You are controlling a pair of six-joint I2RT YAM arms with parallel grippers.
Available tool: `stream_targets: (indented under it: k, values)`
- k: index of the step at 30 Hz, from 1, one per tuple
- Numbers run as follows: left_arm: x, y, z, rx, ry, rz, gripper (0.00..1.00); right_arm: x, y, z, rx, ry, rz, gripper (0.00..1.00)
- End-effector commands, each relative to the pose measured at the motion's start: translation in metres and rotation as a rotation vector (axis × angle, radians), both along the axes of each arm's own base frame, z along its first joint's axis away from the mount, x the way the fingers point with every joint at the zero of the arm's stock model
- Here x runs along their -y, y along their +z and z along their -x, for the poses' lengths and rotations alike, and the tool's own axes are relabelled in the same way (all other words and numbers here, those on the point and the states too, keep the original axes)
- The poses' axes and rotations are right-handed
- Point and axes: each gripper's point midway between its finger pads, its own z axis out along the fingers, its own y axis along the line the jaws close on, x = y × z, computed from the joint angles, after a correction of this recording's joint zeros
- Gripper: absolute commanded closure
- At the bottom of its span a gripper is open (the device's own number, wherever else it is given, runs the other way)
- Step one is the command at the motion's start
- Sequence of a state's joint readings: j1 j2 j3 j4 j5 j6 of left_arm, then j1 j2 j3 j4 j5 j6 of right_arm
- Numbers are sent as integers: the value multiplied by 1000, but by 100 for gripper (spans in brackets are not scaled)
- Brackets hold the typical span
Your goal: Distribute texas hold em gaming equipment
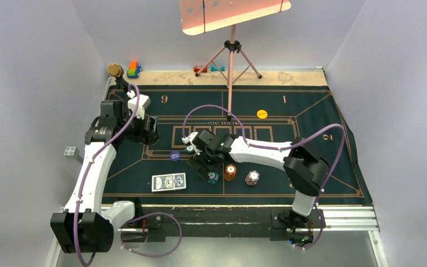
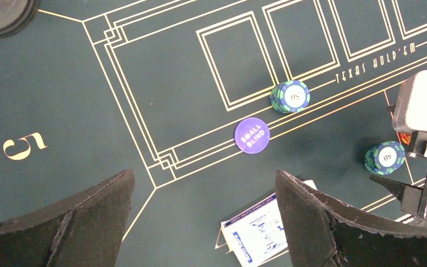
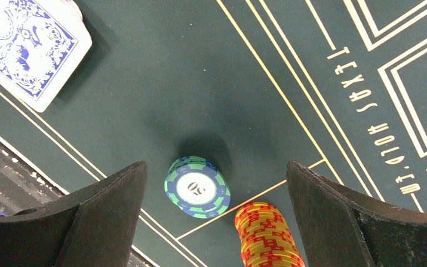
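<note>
My right claw [image 3: 216, 169] spreads wide above a blue-and-green striped chip stack [image 3: 197, 188], beside a yellow-and-red chip stack [image 3: 267, 233]. My left claw [image 2: 204, 177], equally wide, hangs over green felt [image 2: 61, 111] lettered "TEXAS HOLD'EM", near the purple "SMALL BLIND" disc [image 2: 252, 135] and blue-backed cards [image 2: 256, 233].

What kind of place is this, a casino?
Probably a robot test booth staged as a poker table, not a casino: plain grey walls enclose it, two robot arms are bolted at the near edge, and a Texas Hold'em felt mat holds chip stacks and playing cards.
</note>
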State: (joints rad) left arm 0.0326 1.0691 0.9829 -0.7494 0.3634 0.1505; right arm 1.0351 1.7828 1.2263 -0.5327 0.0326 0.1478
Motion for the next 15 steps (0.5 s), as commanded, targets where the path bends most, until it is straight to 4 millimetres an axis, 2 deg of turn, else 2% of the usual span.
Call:
stream_targets:
  k: [1, 7, 15]
  values:
    - [0, 6, -1, 37, -16, 3, 0, -2, -8, 13, -48, 67, 8, 2]
    - [1, 6, -1, 36, -22, 4, 0, 3, -18, 23, -81, 100, 39, 3]
    - [1, 6, -1, 37, -23, 4, 0, 9, -23, 28, -88, 105, 63, 16]
